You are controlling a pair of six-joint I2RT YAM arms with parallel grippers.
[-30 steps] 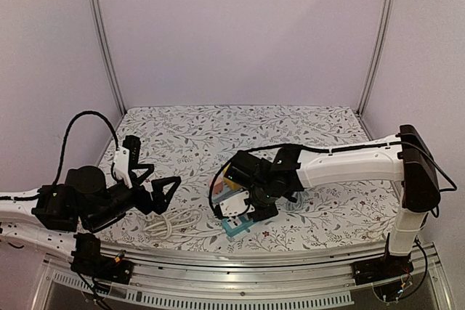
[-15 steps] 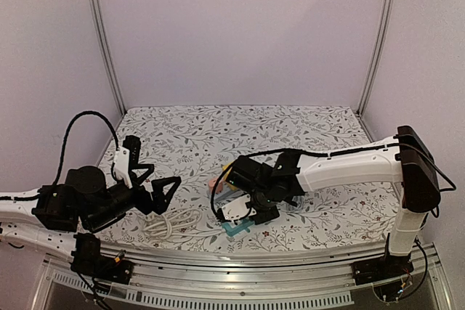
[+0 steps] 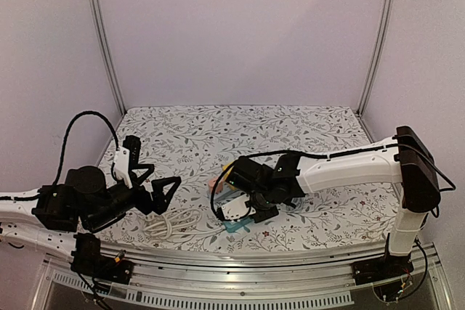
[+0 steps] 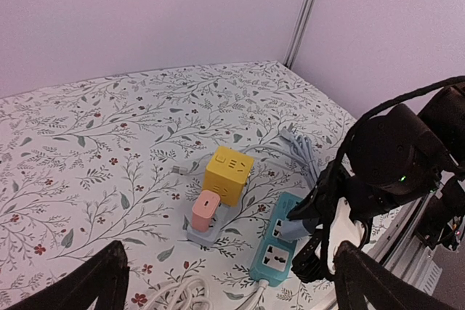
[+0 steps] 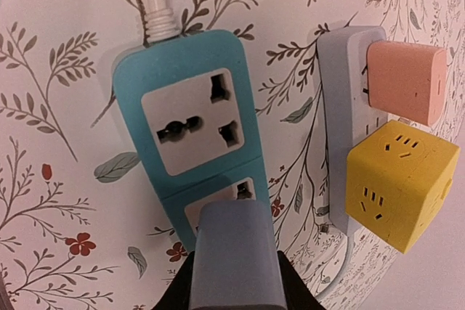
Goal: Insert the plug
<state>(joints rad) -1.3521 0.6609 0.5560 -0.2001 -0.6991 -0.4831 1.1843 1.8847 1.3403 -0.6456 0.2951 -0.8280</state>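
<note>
Tabletop covered in a white cloth printed with leaves and small flowers, seen from above and from two wrist cameras. The right gripper is clenched around a grey-blue rectangular plug, holding it over the teal plastic power strip. This strip has two universal sockets. The one nearer its white cable shows bare holes, while the plug covers most of the other. The prongs are hidden, so whether they are seated cannot be told. Just beside the teal strip lies a pale grey power strip carrying two things side by side: a pink rounded adapter and a yellow cube-shaped multi-socket. The left gripper hangs well apart on the left, its black fingers spread wide and grasping nothing.
</note>
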